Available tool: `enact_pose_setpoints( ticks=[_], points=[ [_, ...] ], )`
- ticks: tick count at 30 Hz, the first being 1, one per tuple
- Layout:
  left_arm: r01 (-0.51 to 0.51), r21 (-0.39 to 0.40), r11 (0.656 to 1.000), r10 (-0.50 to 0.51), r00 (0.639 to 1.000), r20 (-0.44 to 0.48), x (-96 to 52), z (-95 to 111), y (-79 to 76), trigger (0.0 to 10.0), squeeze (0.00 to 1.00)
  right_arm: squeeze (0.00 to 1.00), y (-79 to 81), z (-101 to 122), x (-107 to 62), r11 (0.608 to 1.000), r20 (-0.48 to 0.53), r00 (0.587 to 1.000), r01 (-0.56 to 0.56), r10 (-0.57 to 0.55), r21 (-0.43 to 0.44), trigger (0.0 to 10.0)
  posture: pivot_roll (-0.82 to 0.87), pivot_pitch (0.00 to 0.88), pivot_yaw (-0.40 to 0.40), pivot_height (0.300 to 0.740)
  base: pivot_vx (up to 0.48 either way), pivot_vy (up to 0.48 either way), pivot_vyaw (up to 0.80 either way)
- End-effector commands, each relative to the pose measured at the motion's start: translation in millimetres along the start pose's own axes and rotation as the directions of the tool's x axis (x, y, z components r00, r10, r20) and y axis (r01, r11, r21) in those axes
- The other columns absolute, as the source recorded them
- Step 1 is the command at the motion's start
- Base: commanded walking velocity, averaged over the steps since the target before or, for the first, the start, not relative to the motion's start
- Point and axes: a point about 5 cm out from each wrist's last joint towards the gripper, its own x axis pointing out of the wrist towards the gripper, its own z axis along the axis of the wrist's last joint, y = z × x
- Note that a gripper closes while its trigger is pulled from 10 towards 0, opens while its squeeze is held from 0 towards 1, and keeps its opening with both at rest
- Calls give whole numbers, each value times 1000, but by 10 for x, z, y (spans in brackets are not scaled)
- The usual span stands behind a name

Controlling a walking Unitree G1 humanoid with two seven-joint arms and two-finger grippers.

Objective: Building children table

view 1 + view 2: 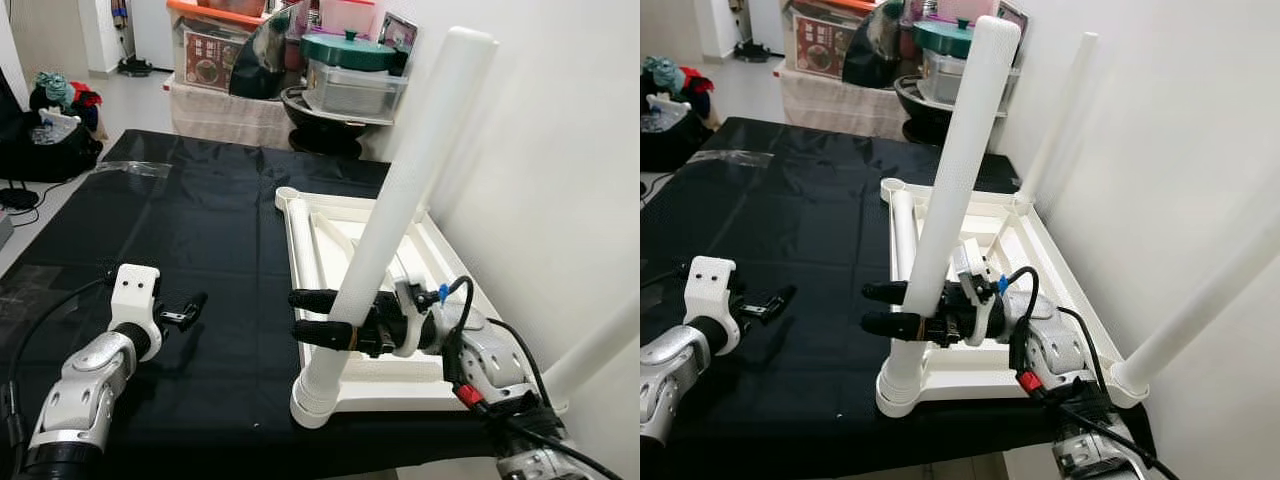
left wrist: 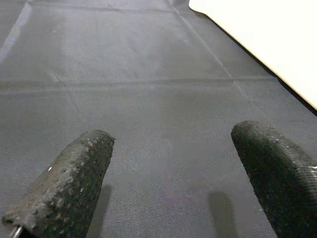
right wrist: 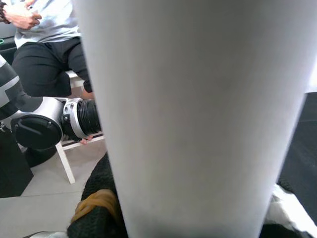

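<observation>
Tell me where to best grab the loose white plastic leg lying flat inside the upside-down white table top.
Take the loose white tubular leg near its middle, coming down from above, fingers across its width. It lies flat along the left wall of the upturned white plastic table top, so the sides are hard to reach low down. The left end effector is open over the black cloth; the right end effector grips the tilted white leg.

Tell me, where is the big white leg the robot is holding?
The leg stands tilted in the near left corner socket of the upside-down tabletop, on the right side of the black table, with the right gripper shut around it low down.
</observation>
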Motion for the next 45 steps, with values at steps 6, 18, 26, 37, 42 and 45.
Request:
enact_pose_setpoints(
  ticks=[6,18,26,37,42,45],
  points=[
    [27,-19,999,-27,999,-20,-4,-55,-70,10000,0,0,-53,-266,67,988,-48,989,145,-142,61,0,179,0,-182,740,0,0,0],
    [19,-29,999,-20,999,-27,-9,-83,-75,10000,0,0,-63,-512,-68,787,-148,781,616,-606,29,0,162,0,-175,740,0,0,0],
    [19,-37,999,-20,999,-29,15,-86,-75,10000,0,0,50,-589,-115,603,-175,589,797,-789,-33,0,140,0,-163,740,0,0,0],
    [11,-51,999,-13,999,-34,12,-118,-74,10000,0,0,47,-680,-271,326,-244,304,944,-921,-54,0,133,0,-167,740,0,0,0],
    [12,-57,998,-14,999,-35,27,-123,-77,10000,0,0,22,-673,-340,189,-284,168,981,-944,-48,10000,128,0,-165,740,0,0,0],
    [11,-57,998,-13,999,-37,25,-131,-73,10000,0,0,23,-663,-374,139,-285,119,989,-951,-52,10000,127,0,-165,740,0,0,0]
  ],
)
